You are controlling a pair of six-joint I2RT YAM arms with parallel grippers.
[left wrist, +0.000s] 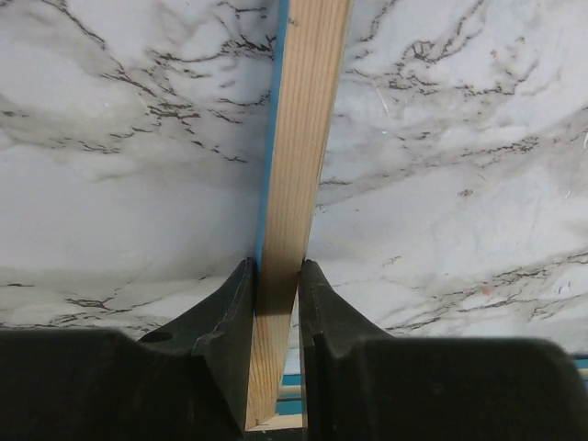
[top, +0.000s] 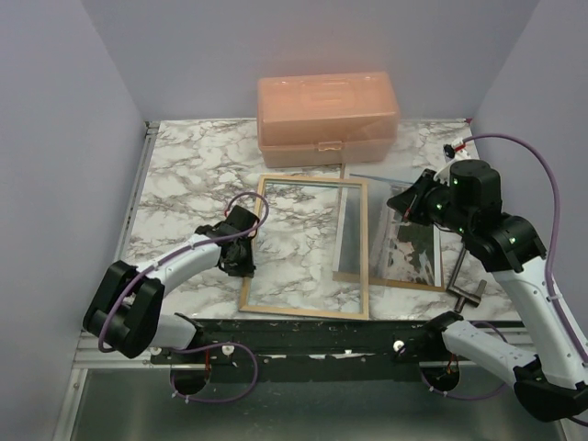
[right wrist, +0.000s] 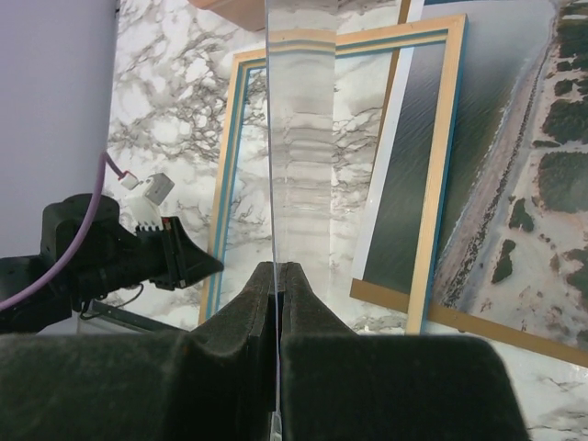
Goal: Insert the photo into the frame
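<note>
The frame lies flat mid-table with its light wood side up. My left gripper sits at its left rim. In the left wrist view the fingers press both sides of the wooden rim, with a blue edge beside it. My right gripper hovers over the frame's right side, shut on a thin clear pane held edge-on. The photo lies face up at the right on a brown backing board, its left part under the frame's right rim.
A peach plastic box stands at the back, just beyond the frame. A metal clamp sits by the photo's near right corner. Purple walls close in the marble table on three sides.
</note>
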